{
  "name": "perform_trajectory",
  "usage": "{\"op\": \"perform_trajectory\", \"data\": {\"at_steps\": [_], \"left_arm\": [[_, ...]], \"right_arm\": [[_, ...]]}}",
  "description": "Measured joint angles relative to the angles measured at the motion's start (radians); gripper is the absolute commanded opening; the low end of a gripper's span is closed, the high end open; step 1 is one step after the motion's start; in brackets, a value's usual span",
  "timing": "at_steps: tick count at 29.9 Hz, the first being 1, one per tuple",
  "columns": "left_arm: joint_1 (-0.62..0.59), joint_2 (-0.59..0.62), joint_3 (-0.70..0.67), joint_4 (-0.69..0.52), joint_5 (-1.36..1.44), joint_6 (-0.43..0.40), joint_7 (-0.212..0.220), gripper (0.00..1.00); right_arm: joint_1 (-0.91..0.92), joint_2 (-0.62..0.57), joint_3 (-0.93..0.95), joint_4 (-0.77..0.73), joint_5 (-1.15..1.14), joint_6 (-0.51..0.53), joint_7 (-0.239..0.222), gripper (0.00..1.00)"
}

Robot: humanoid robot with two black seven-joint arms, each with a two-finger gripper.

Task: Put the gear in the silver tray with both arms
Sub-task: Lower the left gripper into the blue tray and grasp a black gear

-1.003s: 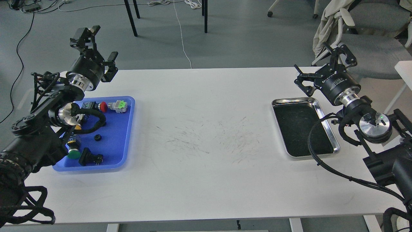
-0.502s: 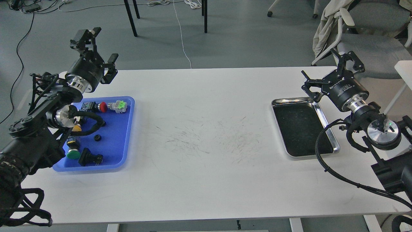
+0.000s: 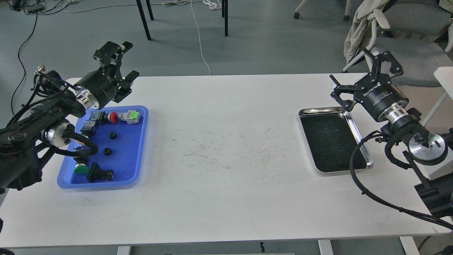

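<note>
Two small black gears (image 3: 112, 135) (image 3: 107, 151) lie in the blue tray (image 3: 129, 159) at the left of the white table. The silver tray (image 3: 320, 110), with its black floor bare, sits at the right. My left gripper (image 3: 124, 61) is open and empty, raised over the table's far edge just beyond the blue tray's far corner. My right gripper (image 3: 354, 71) is open and empty, raised beyond the silver tray's far right corner.
The blue tray also holds a red-capped switch (image 3: 112, 117), a green and white connector (image 3: 130, 116), a green push button (image 3: 81, 169) and a black switch (image 3: 99, 173). My right arm's black cable (image 3: 354, 159) hangs over the silver tray's right rim. Chairs stand behind the table.
My left arm has swung right and pulled off the blue tray, uncovering a second gear. My right gripper has shifted right, away from the silver tray's far edge. Both stay open.
</note>
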Motion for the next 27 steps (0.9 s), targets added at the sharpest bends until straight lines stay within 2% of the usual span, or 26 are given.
{"op": "perform_trajectory", "data": {"at_steps": [3, 6, 11, 15, 19, 27], "left_arm": [[0.0, 0.14, 0.072, -0.182, 0.162, 0.0, 0.014, 0.98], [0.0, 0.246, 0.096, -0.324, 0.394, -0.004, 0.047, 0.98], [-0.004, 0.299, 0.1, -0.394, 0.763, -0.01, 0.092, 0.98], [0.002, 0.281, 0.107, -0.345, 0.885, -0.001, 0.124, 0.98], [0.002, 0.189, 0.126, -0.243, 0.991, 0.016, 0.164, 0.98], [0.0, 0.06, 0.173, -0.023, 1.13, 0.052, 0.196, 0.95]], "right_arm": [[-0.009, -0.007, 0.011, 0.037, 0.0, -0.001, 0.0, 0.99], [-0.012, -0.023, 0.018, 0.051, 0.0, -0.002, 0.0, 0.99], [-0.014, -0.031, 0.029, 0.051, 0.0, -0.002, 0.001, 0.99], [-0.014, -0.031, 0.031, 0.042, 0.0, 0.0, 0.002, 0.99], [-0.012, -0.027, 0.031, 0.034, 0.0, 0.001, 0.003, 0.99], [-0.025, -0.021, 0.022, 0.022, -0.002, -0.003, 0.003, 0.99]]}}
